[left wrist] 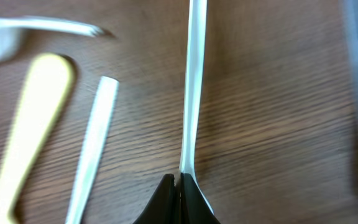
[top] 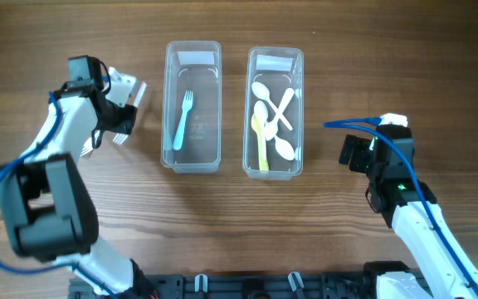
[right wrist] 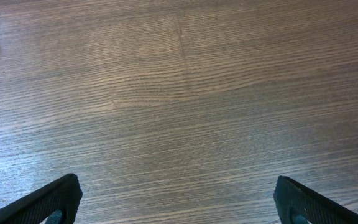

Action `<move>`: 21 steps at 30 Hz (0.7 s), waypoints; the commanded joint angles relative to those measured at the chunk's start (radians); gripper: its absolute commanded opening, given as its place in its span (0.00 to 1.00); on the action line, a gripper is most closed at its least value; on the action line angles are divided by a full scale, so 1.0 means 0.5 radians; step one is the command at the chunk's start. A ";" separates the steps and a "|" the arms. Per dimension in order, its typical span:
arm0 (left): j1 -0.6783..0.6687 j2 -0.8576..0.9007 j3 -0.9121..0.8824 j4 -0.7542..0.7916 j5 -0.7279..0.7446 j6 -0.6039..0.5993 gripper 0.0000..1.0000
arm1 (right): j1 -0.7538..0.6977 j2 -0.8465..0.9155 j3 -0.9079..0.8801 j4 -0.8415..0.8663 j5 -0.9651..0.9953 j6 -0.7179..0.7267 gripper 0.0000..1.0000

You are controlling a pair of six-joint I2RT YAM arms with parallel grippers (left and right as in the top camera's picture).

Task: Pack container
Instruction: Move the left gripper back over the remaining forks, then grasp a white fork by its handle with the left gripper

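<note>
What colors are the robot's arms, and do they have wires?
Both arms are white tubes with chunky black joints. The left arm and right arm each carry a looping blue cable. The right arm shows a tiny green light. The gripper fingers are black and wedge-shaped.

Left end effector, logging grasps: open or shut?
Shut. In the left wrist view the left end effector pinches the end of a white utensil handle.

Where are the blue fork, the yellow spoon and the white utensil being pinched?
blue fork (top: pixel 182 123): overhead view, middle of handle.
yellow spoon (top: pixel 262 149): overhead view, on handle.
white utensil (left wrist: pixel 193 93): left wrist view, on handle.
</note>
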State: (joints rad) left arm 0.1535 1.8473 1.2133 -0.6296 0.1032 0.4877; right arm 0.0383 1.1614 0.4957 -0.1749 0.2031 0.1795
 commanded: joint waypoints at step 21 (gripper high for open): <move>-0.581 -0.755 0.050 0.089 0.145 -0.932 1.00 | 0.005 0.001 0.003 0.005 0.012 0.027 1.00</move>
State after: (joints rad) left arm -0.1764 1.5509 1.2316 -0.5819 0.2790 0.0235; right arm 0.0383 1.1614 0.4957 -0.1749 0.2031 0.1795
